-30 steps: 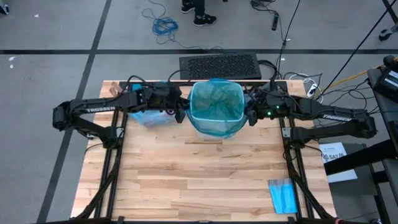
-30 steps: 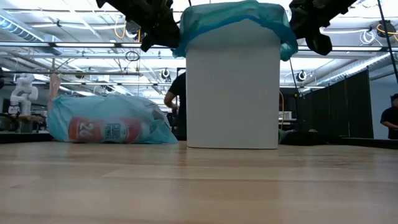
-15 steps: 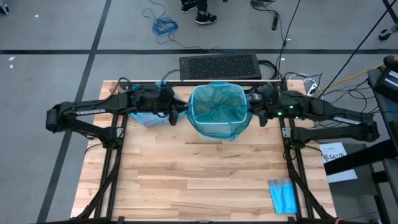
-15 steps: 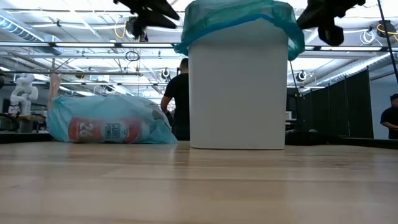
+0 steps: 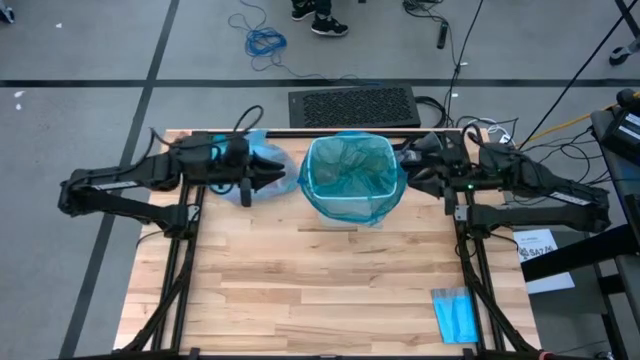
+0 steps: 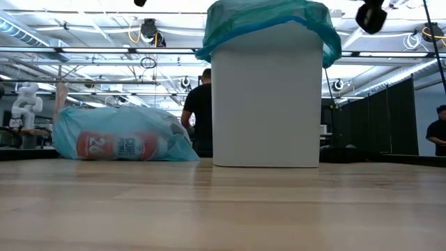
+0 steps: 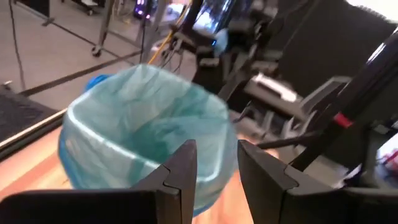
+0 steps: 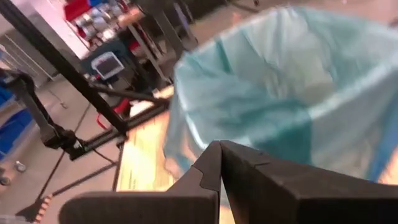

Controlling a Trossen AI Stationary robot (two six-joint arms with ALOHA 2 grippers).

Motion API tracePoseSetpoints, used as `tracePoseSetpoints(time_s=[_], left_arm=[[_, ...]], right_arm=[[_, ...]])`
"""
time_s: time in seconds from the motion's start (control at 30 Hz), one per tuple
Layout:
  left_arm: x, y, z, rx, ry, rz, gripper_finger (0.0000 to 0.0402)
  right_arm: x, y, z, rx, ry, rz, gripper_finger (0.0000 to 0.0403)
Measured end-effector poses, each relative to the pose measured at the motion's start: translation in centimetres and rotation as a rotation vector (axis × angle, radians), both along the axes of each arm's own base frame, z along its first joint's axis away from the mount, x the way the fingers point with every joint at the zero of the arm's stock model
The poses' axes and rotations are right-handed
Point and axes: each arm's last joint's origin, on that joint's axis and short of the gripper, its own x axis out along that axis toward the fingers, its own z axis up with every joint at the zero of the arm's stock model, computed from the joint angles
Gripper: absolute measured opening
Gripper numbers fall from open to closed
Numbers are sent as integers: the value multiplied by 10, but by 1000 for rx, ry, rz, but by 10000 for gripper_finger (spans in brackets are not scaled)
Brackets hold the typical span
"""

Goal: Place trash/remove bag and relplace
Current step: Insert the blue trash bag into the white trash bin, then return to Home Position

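Observation:
A white bin (image 6: 265, 97) stands upright at the table's far middle, lined with a teal-green bag (image 5: 350, 172) folded over its rim (image 6: 268, 24). The light-blue bag (image 6: 122, 136), stuffed with trash including a red-and-white item (image 6: 115, 146), lies on its side on the table left of the bin (image 5: 252, 165). My left gripper (image 5: 287, 180) hovers open above that bag, left of the bin, with the liner (image 7: 143, 118) ahead of it. My right gripper (image 5: 404, 172) hovers shut just right of the bin, facing the liner (image 8: 292, 81).
A small flat folded blue sheet (image 5: 455, 315) lies near the table's near right corner. A black grille (image 5: 352, 106) sits beyond the far edge. A person (image 6: 202, 111) stands behind the table. Bare wood (image 5: 320, 280) spreads across the near half.
Both grippers have drawn back from the bin's rim, the left toward the table's left edge and the right toward its right edge. Both have risen almost out of the top of the low view. The bin has turned slightly and now sits squarer.

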Motion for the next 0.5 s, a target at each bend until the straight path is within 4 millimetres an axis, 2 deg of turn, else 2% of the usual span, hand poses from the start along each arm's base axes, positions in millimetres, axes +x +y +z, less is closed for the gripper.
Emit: tracePoseSetpoints(time_s=[0.17,0.27,0.37,0.5], left_arm=[[-5,-2,3,-83,-22,6,113],[-4,-2,5,-213,-60,6,113],[-3,-4,8,-254,-92,-18,113],[-2,-16,10,-108,-92,-133,113]], right_arm=[[-9,2,-7,91,66,-23,0],[-10,2,-3,84,32,-26,0],[-10,2,5,-32,-55,0,0],[-13,4,14,-196,-150,81,0]])
